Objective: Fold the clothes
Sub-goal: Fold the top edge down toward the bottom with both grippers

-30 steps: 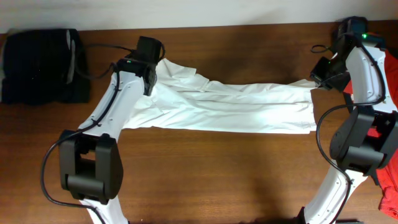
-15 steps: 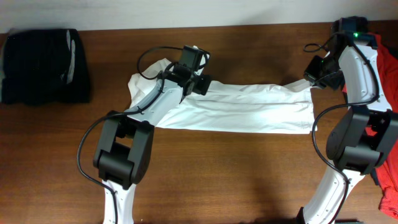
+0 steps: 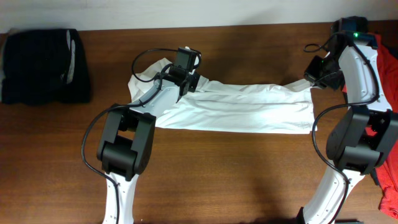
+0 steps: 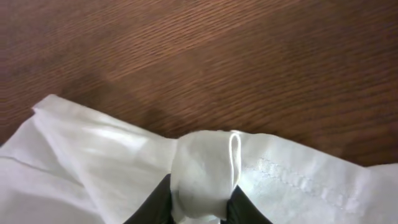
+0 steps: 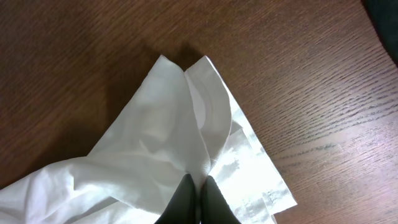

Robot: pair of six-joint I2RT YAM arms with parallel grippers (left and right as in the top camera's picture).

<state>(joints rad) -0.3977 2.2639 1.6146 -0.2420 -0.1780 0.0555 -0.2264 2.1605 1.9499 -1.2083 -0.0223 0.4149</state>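
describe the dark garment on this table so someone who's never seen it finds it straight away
On the wooden table, look to the far left corner. The dark garment lies there in a bundle, apart from the white T-shirt stretched across the middle. It is a black piece, with a pale grey strip; the red cloth lies at the opposite edge.

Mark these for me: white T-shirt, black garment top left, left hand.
White short-sleeved fabric T-shirt point(image 3: 249, 112): overhead view, middle of its flattened body.
Black folded fabric garment point(image 3: 37, 65): overhead view, centre of the pile.
Left hand point(image 4: 199, 208): left wrist view, midway between fingertips, on pinched shirt fabric.
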